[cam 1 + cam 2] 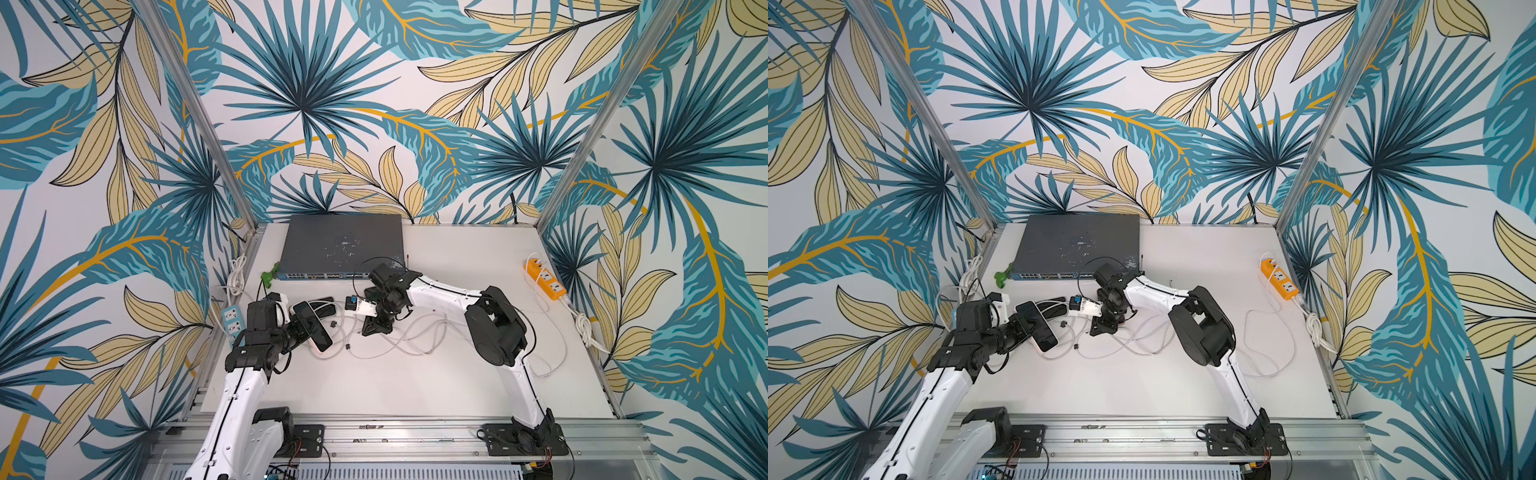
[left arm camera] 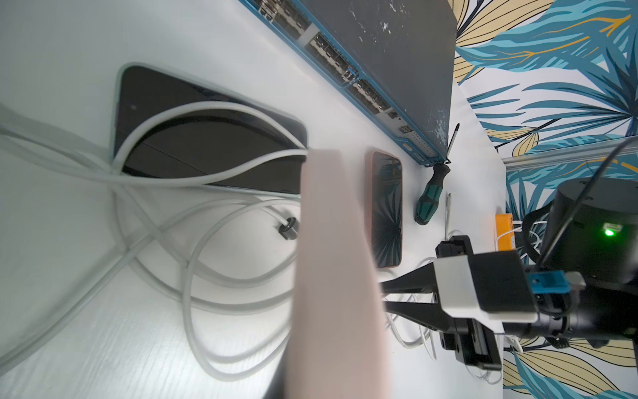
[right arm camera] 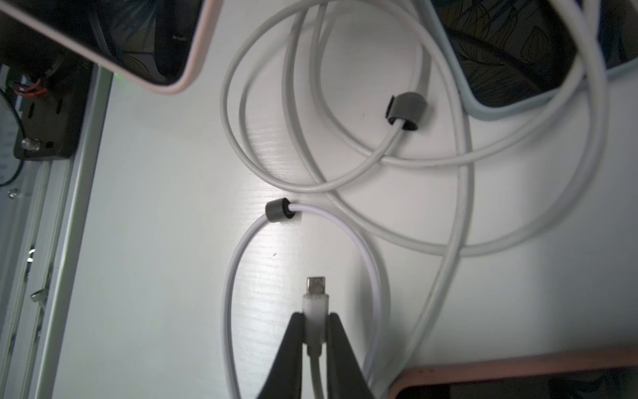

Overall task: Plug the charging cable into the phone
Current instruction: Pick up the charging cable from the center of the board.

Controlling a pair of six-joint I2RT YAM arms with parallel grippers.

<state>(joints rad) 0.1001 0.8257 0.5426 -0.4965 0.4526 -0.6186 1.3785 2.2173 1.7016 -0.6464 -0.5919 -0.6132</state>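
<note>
At left the left gripper (image 1: pixel 300 329) clamps the pink-cased black-screened phone (image 1: pixel 316 331) above the white table (image 1: pixel 374 382), at right the right gripper (image 3: pixel 315 319) pinches the white charging-cable plug (image 3: pixel 315 297), so lining plug to port likely comes next.

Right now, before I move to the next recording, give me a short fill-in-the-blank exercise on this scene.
The right gripper is shut on the plug of a ____ cable.
The left gripper holds a phone in a ____ case.
The power strip on the right is ____.
The screwdriver has a ____ handle.
Missing: white; pink; orange; green.
</note>
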